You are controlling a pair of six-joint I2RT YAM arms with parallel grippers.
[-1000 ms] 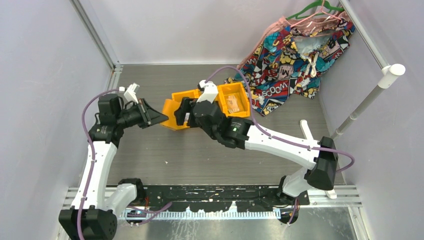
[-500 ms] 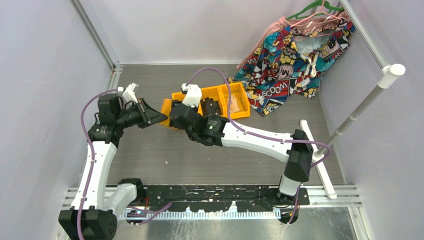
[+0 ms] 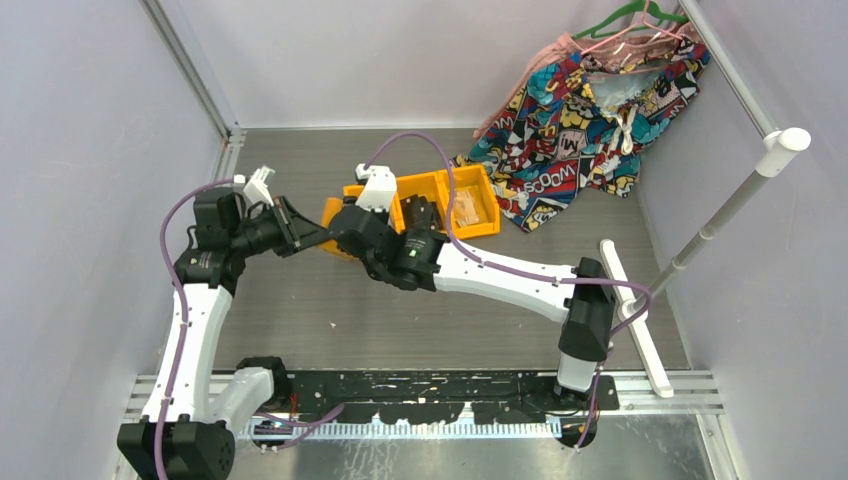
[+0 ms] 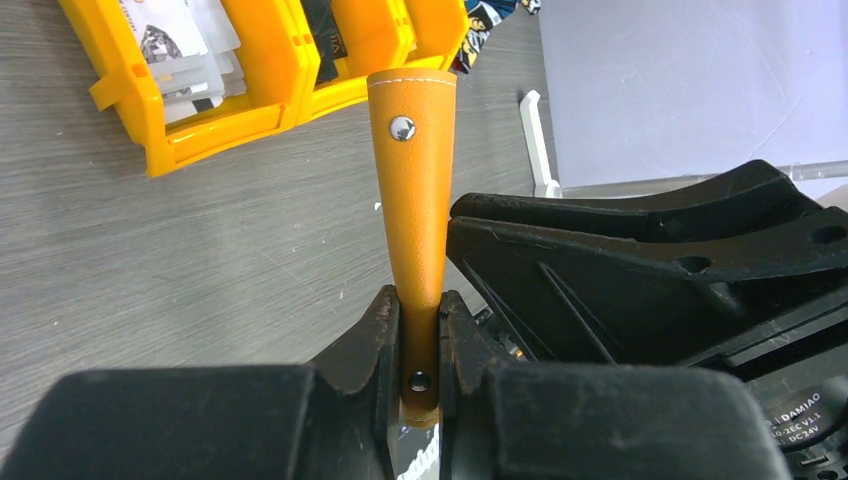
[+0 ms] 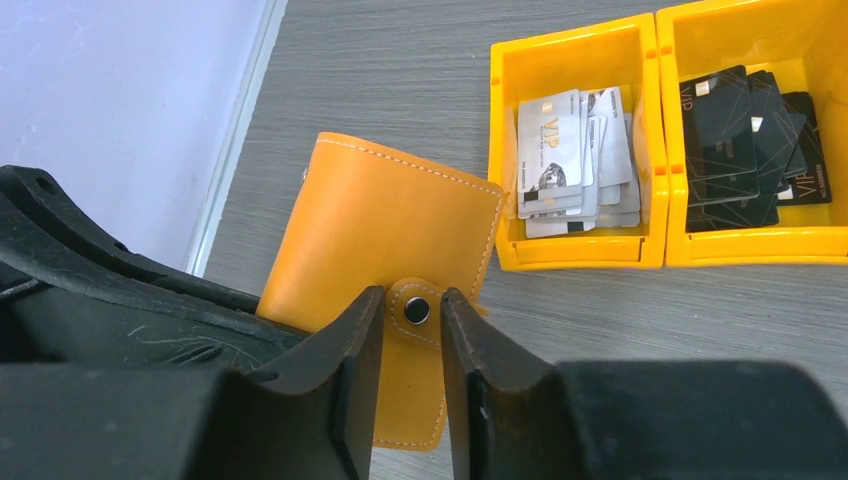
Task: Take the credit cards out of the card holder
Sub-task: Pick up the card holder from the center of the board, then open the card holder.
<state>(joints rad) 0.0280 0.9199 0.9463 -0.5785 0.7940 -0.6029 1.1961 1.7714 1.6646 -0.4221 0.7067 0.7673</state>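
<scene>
Nearest the left wrist camera, the left gripper (image 4: 418,300) is clamped on the lower edge of the card holder (image 4: 412,190). It holds the holder upright and edge-on above the table (image 4: 150,260), with the closed orange cover rising clear of the fingers. On the other side, the right gripper (image 5: 412,300) faces the holder's broad cover. Its jaws stand a narrow gap apart with the small snap tab (image 5: 415,312) between them, but I cannot tell from this angle whether the pads already press on the tab. The step in hand looks like unsnapping the tab so the holder can be opened. To do it well, the right fingers should take the tab's free end rather than the stud and peel it away from the cover. The left grip should stay firm and low so the holder neither twists nor slides out. Beyond the holder, the orange bin trays (image 5: 575,255) sit on the table, with pale credit cards (image 5: 565,150) in one compartment and dark ones in the next. No card shows inside the closed holder. Farthest back, a patterned garment (image 3: 570,100) hangs in the corner.
</scene>
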